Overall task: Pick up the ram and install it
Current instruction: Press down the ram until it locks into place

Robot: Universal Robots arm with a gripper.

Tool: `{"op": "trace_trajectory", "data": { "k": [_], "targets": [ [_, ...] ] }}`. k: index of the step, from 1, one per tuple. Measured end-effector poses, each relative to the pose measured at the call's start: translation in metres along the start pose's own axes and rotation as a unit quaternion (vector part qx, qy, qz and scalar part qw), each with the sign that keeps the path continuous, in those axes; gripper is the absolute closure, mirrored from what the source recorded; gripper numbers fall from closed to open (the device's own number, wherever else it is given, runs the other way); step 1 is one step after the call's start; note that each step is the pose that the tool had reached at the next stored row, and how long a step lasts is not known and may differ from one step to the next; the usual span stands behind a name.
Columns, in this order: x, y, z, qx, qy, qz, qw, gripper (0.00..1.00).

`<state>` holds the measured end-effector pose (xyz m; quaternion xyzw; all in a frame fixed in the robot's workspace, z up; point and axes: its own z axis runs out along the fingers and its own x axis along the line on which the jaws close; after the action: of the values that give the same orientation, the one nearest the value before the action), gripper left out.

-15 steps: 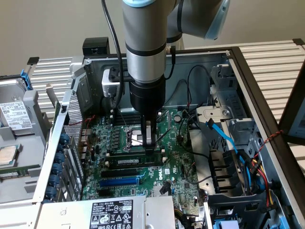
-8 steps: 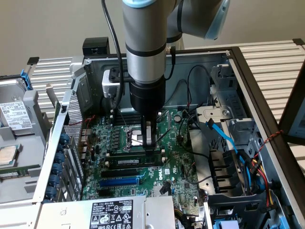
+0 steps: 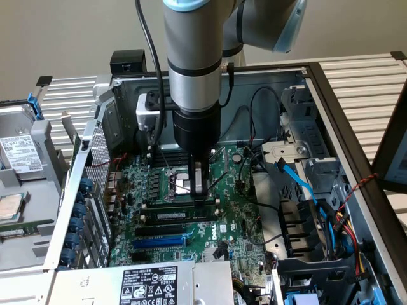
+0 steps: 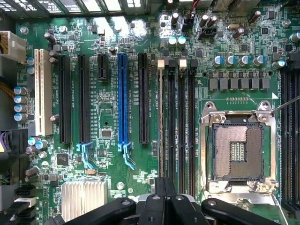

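Your gripper [image 3: 198, 189] stands with its fingers drawn together, tip down over the motherboard [image 3: 235, 219], directly above the bank of black memory slots [image 4: 180, 126] beside the empty processor socket [image 4: 238, 152]. The ram [image 3: 180, 202] lies lengthwise in one of those slots, on edge, with the fingertips touching or just above its top edge; you cannot tell from the exterior view which. In the wrist view the stick appears edge-on as a thin pale line in the slot [image 4: 161, 122] nearest the long blue slot [image 4: 123, 101].

Judgement: you are in the seating step, the pick-up being done. The next move calls for a straight downward press, kept square to the slot, until the white end clips [image 4: 161, 63] close; whether they are latched cannot be told.

Containers: the open computer case [image 3: 337, 108] holds the motherboard, loose black, blue and red cables [image 3: 318, 213] at the exterior view's right, and a labelled grey box [image 3: 149, 283] at the near edge. Outside the case, at the exterior view's left, a tray [image 3: 28, 190] holds a drive [image 3: 19, 152].
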<state>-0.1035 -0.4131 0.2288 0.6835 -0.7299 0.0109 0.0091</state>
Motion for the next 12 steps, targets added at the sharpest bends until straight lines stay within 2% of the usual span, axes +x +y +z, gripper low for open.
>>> {"op": "trace_trajectory", "data": {
  "k": [5,10,12],
  "targets": [
    [0.001,0.0093,-0.0065,0.0009,-0.0004,0.0,1.0,0.9],
    [0.0,0.0275,-0.0068,0.0009,-0.0003,0.0,1.0,0.9],
    [-0.001,0.0382,-0.0069,0.0009,-0.0003,0.0,1.0,0.9]
  ]
}}
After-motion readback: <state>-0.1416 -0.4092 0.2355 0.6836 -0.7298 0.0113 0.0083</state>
